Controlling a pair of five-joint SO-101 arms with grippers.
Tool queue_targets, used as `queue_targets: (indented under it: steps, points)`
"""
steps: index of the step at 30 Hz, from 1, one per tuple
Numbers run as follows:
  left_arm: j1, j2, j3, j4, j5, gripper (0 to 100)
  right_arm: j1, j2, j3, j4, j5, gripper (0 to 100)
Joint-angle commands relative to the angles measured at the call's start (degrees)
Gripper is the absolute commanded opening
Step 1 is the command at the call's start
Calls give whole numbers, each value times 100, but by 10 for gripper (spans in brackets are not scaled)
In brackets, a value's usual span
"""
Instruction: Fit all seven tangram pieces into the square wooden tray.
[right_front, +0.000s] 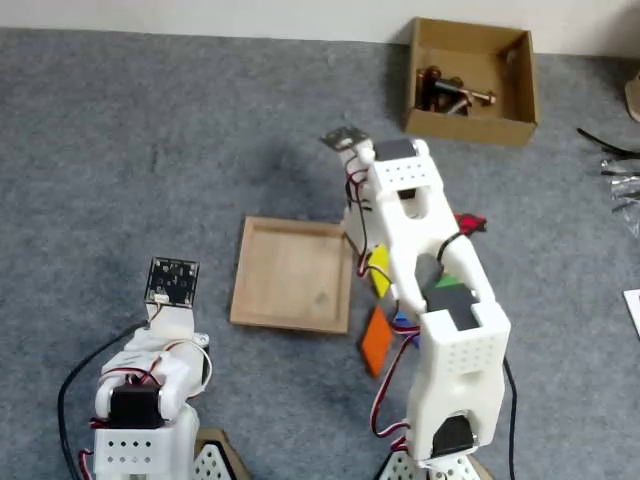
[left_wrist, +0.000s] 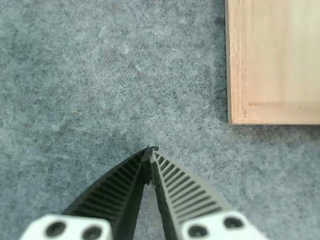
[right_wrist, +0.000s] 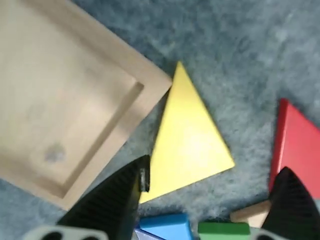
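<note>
The square wooden tray (right_front: 293, 273) lies empty on the grey carpet, and its rim also shows in both wrist views (left_wrist: 272, 112) (right_wrist: 150, 95). Just off its corner lies a yellow triangle (right_wrist: 187, 137) (right_front: 378, 268). My right gripper (right_wrist: 215, 172) hangs open over that triangle, one finger on each side. Around it are a red piece (right_wrist: 297, 145), a blue piece (right_wrist: 165, 226) and a green piece (right_wrist: 217, 230). An orange piece (right_front: 376, 340) lies near the tray's front corner. My left gripper (left_wrist: 151, 150) is shut and empty over bare carpet, short of the tray's corner.
The right arm (right_front: 420, 210) stretches over the pieces and hides some of them. A cardboard box (right_front: 470, 110) with small objects stands at the back right. Cables (right_front: 615, 170) lie at the right edge. The left arm (right_front: 150, 380) sits folded at the front left.
</note>
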Motion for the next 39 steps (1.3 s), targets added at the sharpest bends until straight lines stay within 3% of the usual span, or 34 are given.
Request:
queue_targets:
  steps: [1,10,21,39]
  points:
    - [66,-57,101,18,9,5,-92,-136,-84,-145,53,357]
    - [66,-57,101,18,9,5,-75,-154,945,-1191,53,357]
    - [66,-57,101,18,9,5,-48,-145,1095,-1314,53,353]
    - [66,-57,101,18,9,5,-48,-136,1270,-1402,62,204]
